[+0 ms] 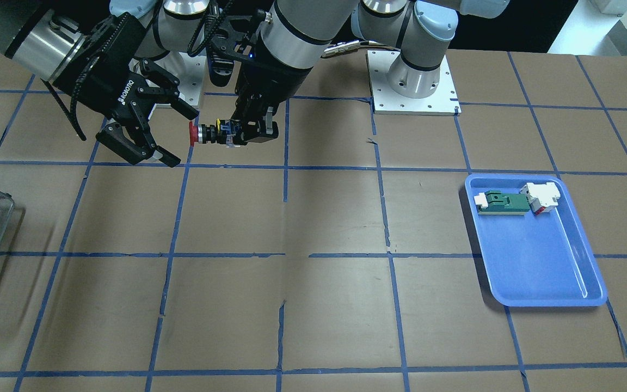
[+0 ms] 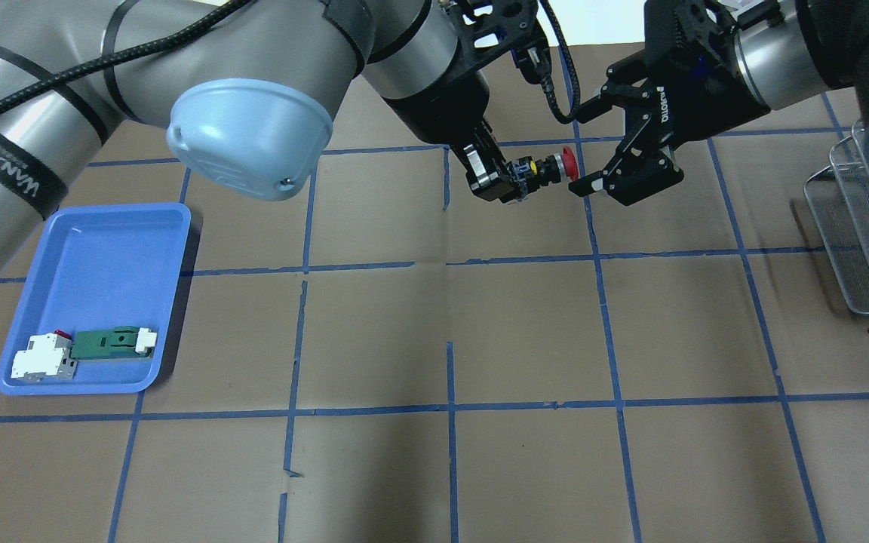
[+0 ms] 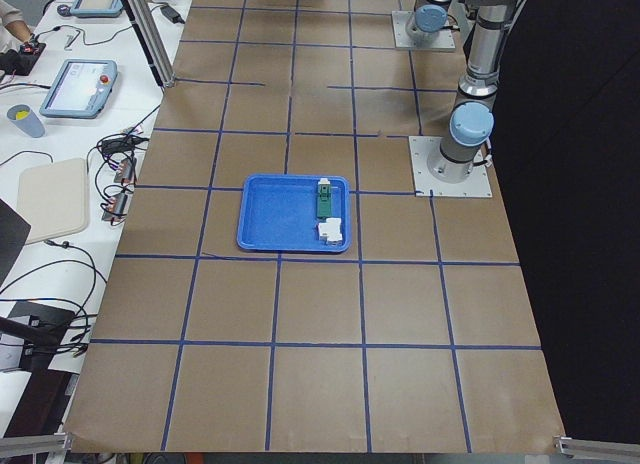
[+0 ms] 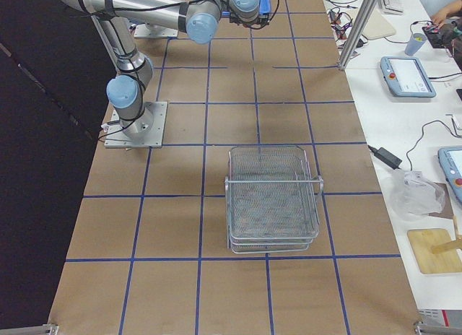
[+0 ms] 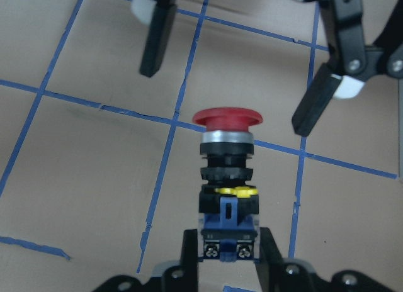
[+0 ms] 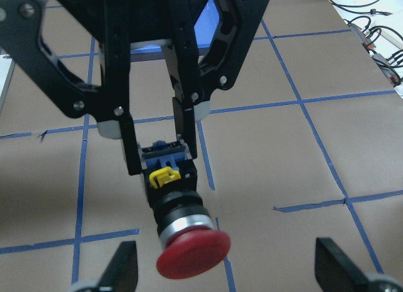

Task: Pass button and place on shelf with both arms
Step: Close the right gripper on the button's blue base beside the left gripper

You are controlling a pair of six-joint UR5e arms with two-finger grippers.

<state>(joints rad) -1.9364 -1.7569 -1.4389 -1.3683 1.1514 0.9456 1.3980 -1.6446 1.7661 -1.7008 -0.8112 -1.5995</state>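
Note:
My left gripper (image 2: 514, 181) is shut on the blue-black block end of the button (image 2: 548, 167) and holds it level above the table, red cap towards my right gripper (image 2: 584, 151). The right gripper is open, its two fingers either side of the cap's front and not touching it. The front view shows the same: button (image 1: 210, 133), left gripper (image 1: 237, 135), right gripper (image 1: 180, 136). The left wrist view shows the button (image 5: 228, 172) upright in my jaws. The right wrist view shows the red cap (image 6: 192, 260) close up. The wire-mesh shelf (image 4: 274, 198) stands at the table's right end.
A blue tray (image 1: 536, 261) on the left arm's side holds a green-and-white flat part (image 1: 501, 201) and a white-and-red block (image 1: 539, 197). The shelf's rim (image 2: 857, 226) shows at the overhead view's right edge. Brown table with blue tape grid.

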